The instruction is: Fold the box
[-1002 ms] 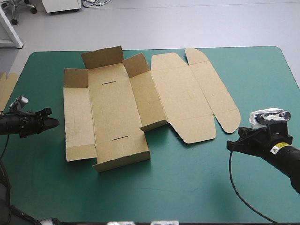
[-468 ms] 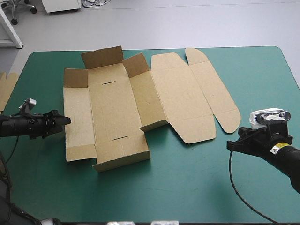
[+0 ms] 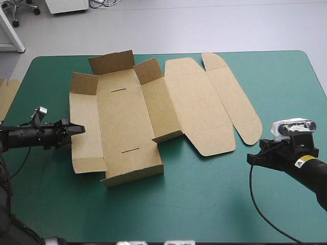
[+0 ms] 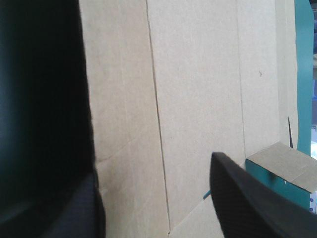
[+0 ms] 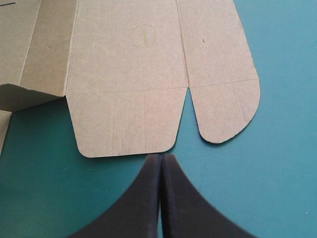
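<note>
Brown box (image 3: 125,117) lies mostly flat on the teal-green table (image 3: 204,204). Left gripper (image 3: 76,129), fingers apart, is at its left edge. Right gripper (image 3: 251,157), fingers together, sits apart.

Box (image 3: 122,117) & bench cover (image 3: 204,194): both matt
Box = brown paper board, faintly ribbed, w/ pressed creases; bench cover = teal-green, smooth.

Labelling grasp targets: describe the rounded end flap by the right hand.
On the teal-green table, the brown box lies flat toward the right arm. The flap ends its outermost strip, just ahead of the right hand: narrow and fully rounded, unlike the wider tab beside it.
</note>
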Robot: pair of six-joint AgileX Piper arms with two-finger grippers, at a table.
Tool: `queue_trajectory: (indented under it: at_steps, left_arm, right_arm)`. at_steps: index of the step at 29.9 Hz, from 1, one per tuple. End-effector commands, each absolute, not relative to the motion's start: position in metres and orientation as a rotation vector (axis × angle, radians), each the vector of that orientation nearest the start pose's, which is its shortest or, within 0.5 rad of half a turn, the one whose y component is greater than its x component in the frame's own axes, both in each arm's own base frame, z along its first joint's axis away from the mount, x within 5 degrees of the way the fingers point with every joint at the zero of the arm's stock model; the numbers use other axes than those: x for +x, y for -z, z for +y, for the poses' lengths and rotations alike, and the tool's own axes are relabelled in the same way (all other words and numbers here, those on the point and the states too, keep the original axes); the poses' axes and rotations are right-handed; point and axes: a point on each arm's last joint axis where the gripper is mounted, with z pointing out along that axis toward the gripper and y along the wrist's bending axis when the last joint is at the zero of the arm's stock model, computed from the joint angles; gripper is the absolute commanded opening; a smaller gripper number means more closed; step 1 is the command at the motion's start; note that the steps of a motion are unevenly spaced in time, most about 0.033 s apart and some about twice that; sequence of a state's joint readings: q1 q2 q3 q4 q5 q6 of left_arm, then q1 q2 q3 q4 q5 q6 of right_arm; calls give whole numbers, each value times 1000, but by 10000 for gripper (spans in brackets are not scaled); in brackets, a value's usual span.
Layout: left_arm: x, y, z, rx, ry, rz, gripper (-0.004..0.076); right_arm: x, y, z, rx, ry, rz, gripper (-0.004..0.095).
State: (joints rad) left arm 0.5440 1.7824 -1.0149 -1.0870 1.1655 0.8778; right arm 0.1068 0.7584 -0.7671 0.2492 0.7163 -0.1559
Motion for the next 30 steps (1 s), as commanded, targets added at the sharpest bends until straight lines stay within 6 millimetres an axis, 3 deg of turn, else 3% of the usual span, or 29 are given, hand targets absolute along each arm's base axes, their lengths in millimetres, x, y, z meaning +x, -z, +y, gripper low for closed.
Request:
queue_trajectory:
  at_steps: [1, 7, 14, 18, 25, 30]
  left_arm:
    - [309, -214, 83, -270, 1244, 2390, 440]
    - [317, -205, 63, -178, 1270, 2427, 440]
    - [319, -204, 61, -170, 1244, 2432, 426]
    - [320, -204, 60, -174, 1249, 2426, 330]
    - [320, -206, 60, -175, 1261, 2406, -10]
    - [322, -207, 60, -181, 1274, 2383, -10]
  right_arm:
    - [143, -355, 30, -172, -251, 2083, -19]
    - [143, -355, 30, -173, -251, 2087, -19]
    - [142, -354, 30, -175, -252, 2093, -19]
    - [142, -354, 30, -175, -252, 2093, -19]
    - [142, -354, 30, -175, -252, 2093, -19]
    - [142, -354, 30, -175, -252, 2093, -19]
